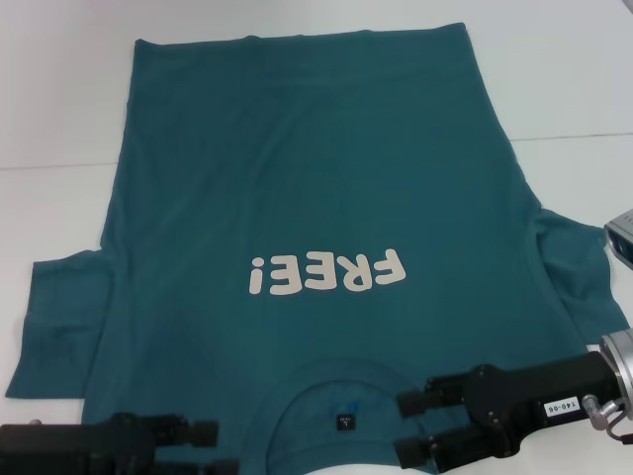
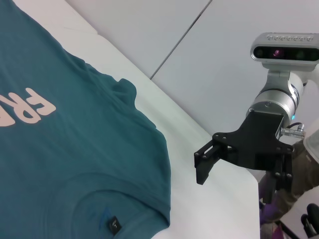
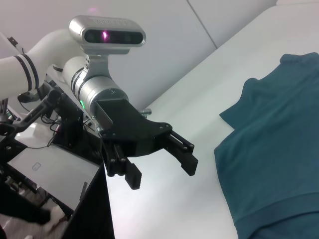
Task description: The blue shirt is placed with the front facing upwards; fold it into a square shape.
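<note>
The blue shirt point(image 1: 297, 198) is laid flat on the white table point(image 1: 564, 69), front up, with the collar point(image 1: 341, 381) at the robot's edge and the hem at the far side. The white lettering point(image 1: 326, 272) sits just beyond the collar, and a small dark label point(image 1: 343, 420) is seen inside the neckline. Both sleeves are spread out to either side of the lettering, slightly rumpled.

The right gripper point(image 1: 413, 430) is held just beside the collar on the robot's right, over the shoulder cloth, with its fingers spread apart and nothing between them. The left gripper point(image 1: 220, 447) is moving near the collar on the robot's left, low at the table's edge; its fingers are likewise spread and empty, as is shown in the right wrist view.

No fold appears to have been made yet. From here, the greatest risk is judged to be an uneven grasp: if only the top layer at a shoulder is pinched, the back layer could be left behind and the fold skewed. The rumpled sleeves could also be trapped under the fold, spoiling a square outline. The grey box point(image 1: 621, 237) near the right sleeve is the right arm's own wrist camera.
</note>
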Robot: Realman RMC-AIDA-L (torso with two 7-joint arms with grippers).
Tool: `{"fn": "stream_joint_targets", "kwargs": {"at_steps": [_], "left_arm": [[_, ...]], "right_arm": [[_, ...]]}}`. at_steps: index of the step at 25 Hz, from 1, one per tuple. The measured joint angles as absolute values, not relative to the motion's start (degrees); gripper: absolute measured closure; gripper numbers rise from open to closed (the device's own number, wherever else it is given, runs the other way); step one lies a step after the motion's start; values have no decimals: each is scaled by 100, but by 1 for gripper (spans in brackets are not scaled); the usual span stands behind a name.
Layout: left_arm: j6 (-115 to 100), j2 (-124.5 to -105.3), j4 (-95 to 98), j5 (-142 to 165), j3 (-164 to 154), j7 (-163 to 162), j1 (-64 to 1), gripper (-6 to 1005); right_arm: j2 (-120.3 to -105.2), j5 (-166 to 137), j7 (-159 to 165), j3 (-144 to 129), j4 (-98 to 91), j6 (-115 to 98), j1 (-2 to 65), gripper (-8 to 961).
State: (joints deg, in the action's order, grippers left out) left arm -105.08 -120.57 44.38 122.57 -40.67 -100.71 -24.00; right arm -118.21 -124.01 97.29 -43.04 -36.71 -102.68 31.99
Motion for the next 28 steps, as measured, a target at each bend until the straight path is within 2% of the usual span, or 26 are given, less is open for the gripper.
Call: {"fn": "stream_joint_targets", "kwargs": {"at_steps": [7,13,17,28], "left_arm": [[-10384,-11898,4378,12145,-2813,-12210,-2749,156],[-9316,-11589,4008,12132,-1873,-13649,-2933,157],[-8437,-11561,3881,12149,-1760,-13785,-2959,157],[-7245,-11593,3544,12165,-1487,-13920,-2817,157]], "right_arm": [[-11803,-12284,10569,-3891,-3697,-10251,3260,70],[-11603,-11909,12427,-3546,-3702,-9921,3422,70],[-11455,-11848,12959,-3496,-3709,-9560,3453,70],[-11367,-11841,12994,-3422,-3690,-9442,3469,70]]}}
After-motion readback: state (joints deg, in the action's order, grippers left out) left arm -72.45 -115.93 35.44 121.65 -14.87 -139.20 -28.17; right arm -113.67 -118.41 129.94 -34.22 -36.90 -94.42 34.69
